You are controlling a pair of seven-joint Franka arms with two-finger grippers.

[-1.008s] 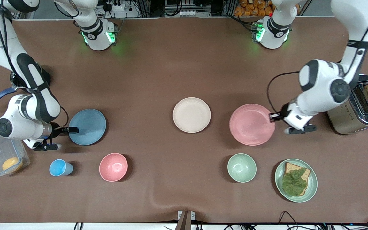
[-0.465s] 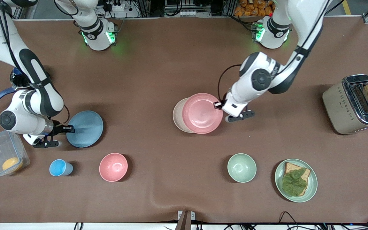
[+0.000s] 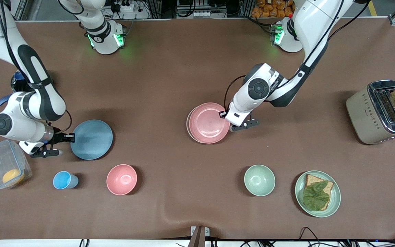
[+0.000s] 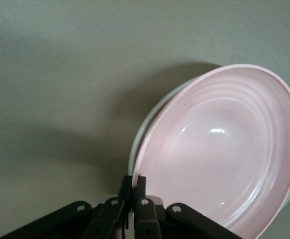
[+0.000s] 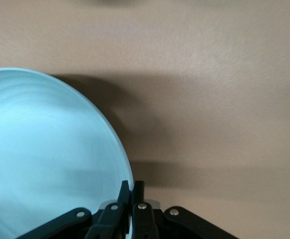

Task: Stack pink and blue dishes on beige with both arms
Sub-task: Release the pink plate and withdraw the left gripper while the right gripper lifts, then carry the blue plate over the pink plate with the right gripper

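About halfway, I'd say. The left end effector [image 3: 223,114] is pinched tight on the rim of the pink plate [image 3: 208,122] at the plate's two o'clock, and the plate sits almost squarely over the beige plate [image 3: 188,124], of which only a thin crescent shows at nine o'clock. From the left wrist view the pink plate [image 4: 219,154] looks a little tilted, so it may not be fully seated yet, though I can't be sure. It has not been let go.

Toward the right arm's end of the counter [image 3: 170,68], the right end effector [image 3: 71,137] is closed on the nine o'clock edge of the blue plate [image 3: 92,139], well apart from the stack. That plate is left to carry over and set on top.
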